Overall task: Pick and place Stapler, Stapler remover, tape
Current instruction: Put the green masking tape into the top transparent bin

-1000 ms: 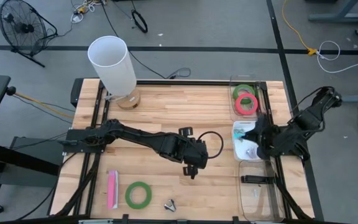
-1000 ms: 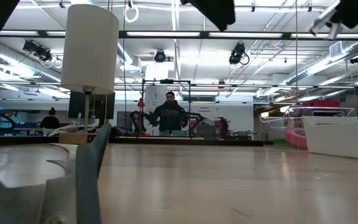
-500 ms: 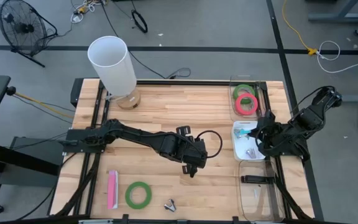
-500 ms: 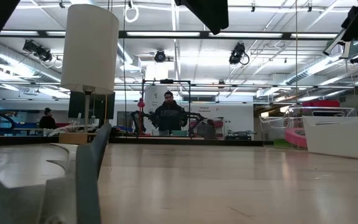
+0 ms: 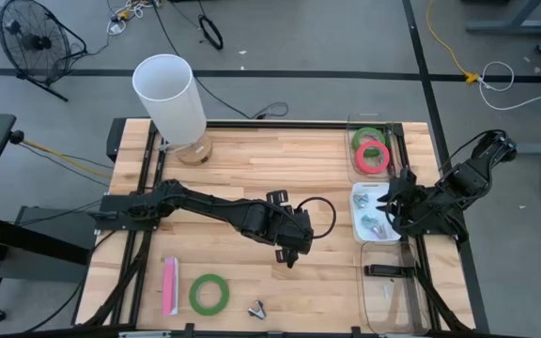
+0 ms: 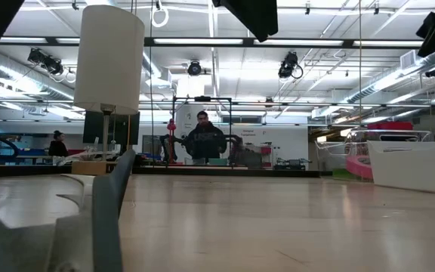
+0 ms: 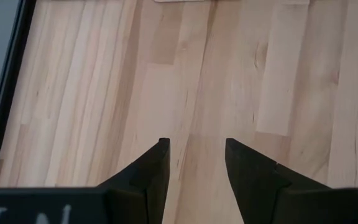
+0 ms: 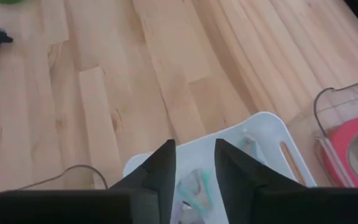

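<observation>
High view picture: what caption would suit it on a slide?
Right hand hovers over the white tray; left hand waits mid-table, green tape lying nearby.

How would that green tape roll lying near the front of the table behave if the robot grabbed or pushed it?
The green tape roll lies flat on the wood, so it would probably slide, not roll. Its open centre suggests it is light. As a ring, it looks stiff enough to grip by its rim.

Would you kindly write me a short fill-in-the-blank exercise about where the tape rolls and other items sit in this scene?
1. The clear bin at the table's far right holds one green tape roll and one ____ roll.
2. The lone green roll on the bare wood lies between a metal stapler remover and a ____ stapler.
3. The right tool hangs over the ____ tray.
4. The left tool has ____ between its fingers.

Missing words: pink; pink; white; nothing
</observation>
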Motion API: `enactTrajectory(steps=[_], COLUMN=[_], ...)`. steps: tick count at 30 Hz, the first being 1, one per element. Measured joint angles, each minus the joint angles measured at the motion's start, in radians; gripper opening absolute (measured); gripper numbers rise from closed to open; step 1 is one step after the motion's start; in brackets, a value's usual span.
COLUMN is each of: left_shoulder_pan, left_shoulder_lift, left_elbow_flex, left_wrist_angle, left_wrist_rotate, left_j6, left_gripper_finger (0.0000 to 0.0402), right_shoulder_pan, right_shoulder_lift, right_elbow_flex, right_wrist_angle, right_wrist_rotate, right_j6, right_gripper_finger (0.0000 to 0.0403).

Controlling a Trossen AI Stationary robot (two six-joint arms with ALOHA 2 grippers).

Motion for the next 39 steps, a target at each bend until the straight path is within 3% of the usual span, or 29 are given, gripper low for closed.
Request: enactTrajectory(steps=[13,22,27,31,39], left_shoulder_pan=[-0.001,-0.032,-0.06,-0.084,-0.167], left_shoulder_lift=[0.0,0.0,0.0,-0.002,-0.003], left_elbow_flex=[0.0,0.0,0.0,-0.017,-0.086], left_wrist_angle=[-0.029,-0.196,-0.26,-0.289,-0.289], left_wrist_rotate=[0.003,0.003,0.001,-0.012,0.07], left_j6=[-0.015,-0.154,-0.206,-0.26,-0.376], left_gripper_finger=[0.0158,0.0158,0.0155,0.0147,0.0126], right_shoulder_pan=[0.0,0.01,0.041,0.08,0.166], right_shoulder_lift=[0.0,0.04,0.14,0.245,0.416], right_elbow_flex=[0.0,0.0,-0.001,-0.001,-0.002], right_wrist_angle=[0.034,0.341,0.507,0.558,0.637], right_wrist_rotate=[-0.006,-0.171,-0.218,-0.228,-0.281], right_j6=[0.003,-0.147,-0.26,-0.268,-0.261], right_gripper_finger=[0.0089,0.0086,0.0086,0.0086,0.0087])
